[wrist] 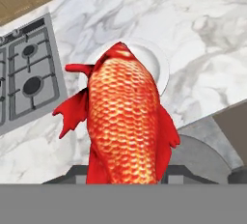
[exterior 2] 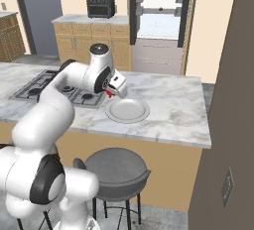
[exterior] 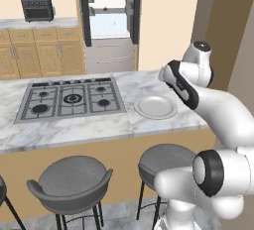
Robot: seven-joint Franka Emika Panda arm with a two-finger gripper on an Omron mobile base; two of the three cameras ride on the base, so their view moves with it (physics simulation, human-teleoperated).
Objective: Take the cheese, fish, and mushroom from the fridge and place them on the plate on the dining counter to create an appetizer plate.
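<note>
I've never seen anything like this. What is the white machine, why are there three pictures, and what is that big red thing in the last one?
The white machine is a robot arm on a driving base, in a simulated kitchen. Two pictures come from cameras riding on the base, behind the arm to its left and right. The third comes from a camera on its hand, looking along the fingers. The red thing is a fish, held in the hand, so it looms large. Below it lies an empty plate on the marble dining counter, beside a gas cooktop. Behind stands the open fridge, with small items on its shelves.
</note>
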